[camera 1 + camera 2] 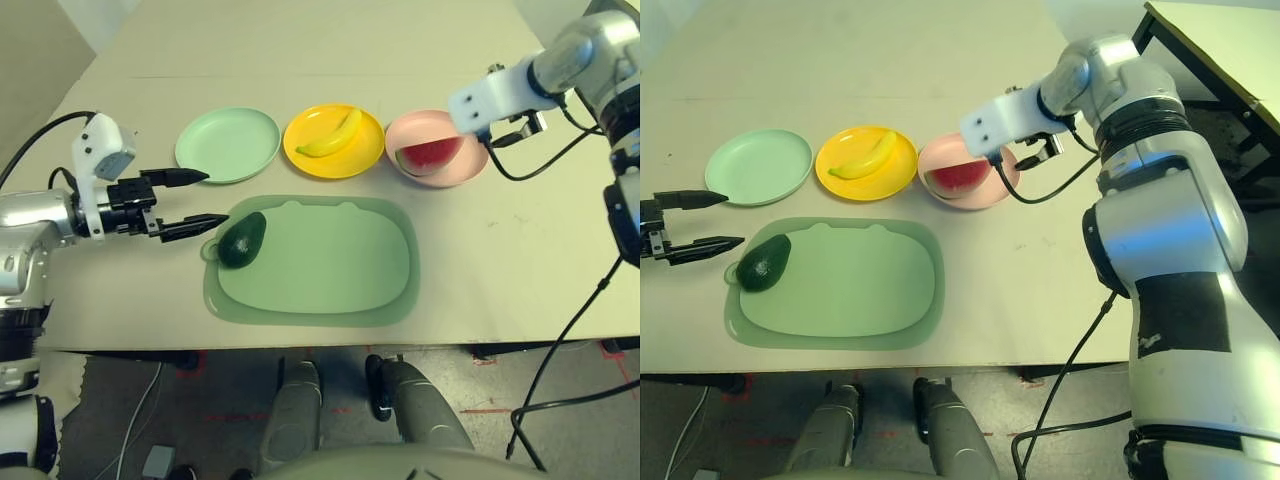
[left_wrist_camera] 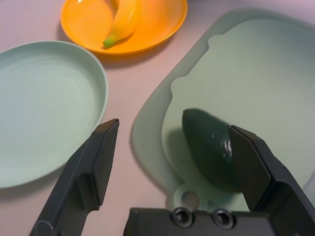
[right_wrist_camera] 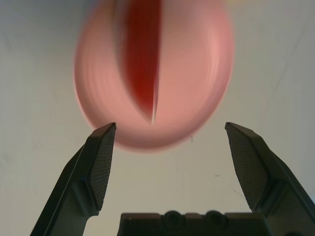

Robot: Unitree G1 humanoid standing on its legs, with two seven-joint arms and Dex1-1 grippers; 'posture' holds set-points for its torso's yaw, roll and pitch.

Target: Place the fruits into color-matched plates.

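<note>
Reaching for the avocado (image 1: 241,240) at the mat's (image 1: 330,260) left edge, we should centre our spread left end effector (image 1: 196,199) around its belly before pinching it.

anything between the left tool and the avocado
Nothing: in the left wrist view the left tool stands open, with only bare table and mat edge before the avocado.
</note>
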